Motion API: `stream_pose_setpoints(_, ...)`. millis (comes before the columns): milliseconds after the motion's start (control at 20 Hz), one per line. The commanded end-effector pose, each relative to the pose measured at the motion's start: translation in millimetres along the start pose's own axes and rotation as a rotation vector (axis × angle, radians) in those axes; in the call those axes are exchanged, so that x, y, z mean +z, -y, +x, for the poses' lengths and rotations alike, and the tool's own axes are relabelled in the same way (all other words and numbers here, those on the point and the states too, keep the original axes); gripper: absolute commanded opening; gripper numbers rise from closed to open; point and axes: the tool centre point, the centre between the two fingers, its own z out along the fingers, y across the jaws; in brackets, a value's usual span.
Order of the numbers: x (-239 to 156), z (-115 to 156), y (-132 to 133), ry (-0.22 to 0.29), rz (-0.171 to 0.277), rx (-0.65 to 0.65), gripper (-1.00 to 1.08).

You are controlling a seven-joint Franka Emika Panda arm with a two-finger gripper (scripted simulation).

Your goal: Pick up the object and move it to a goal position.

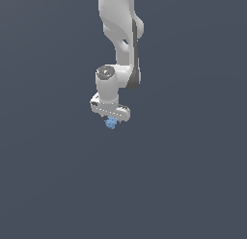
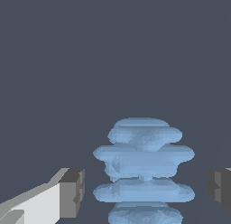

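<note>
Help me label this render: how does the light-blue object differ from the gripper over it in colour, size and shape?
Colour: the object is light blue; the gripper is white with dark grey fingers. Size: in the exterior view the object is far smaller than the gripper. Shape: the object is lumpy with stacked ridges; the gripper is blocky and flat-faced. Shared: both sit together, with the object between the open fingers, gaps visible on either side.

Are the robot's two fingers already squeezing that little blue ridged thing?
No. In the wrist view the object sits between the fingers with clear dark gaps on both sides, so the gripper stands open around it.
</note>
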Motion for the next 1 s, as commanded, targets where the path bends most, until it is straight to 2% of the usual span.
stream_pose_setpoints(0,11,-1,0,0.0,0.0,0.001,1.0)
stream_pose_setpoints(350,24,0,0,0.0,0.0,0.001,1.0)
stream_pose_setpoints(400,24,0,0,0.0,0.0,0.001,-1.0)
stream_pose_setpoints(950,23,1,0,-0.003,0.001,0.001,-1.0)
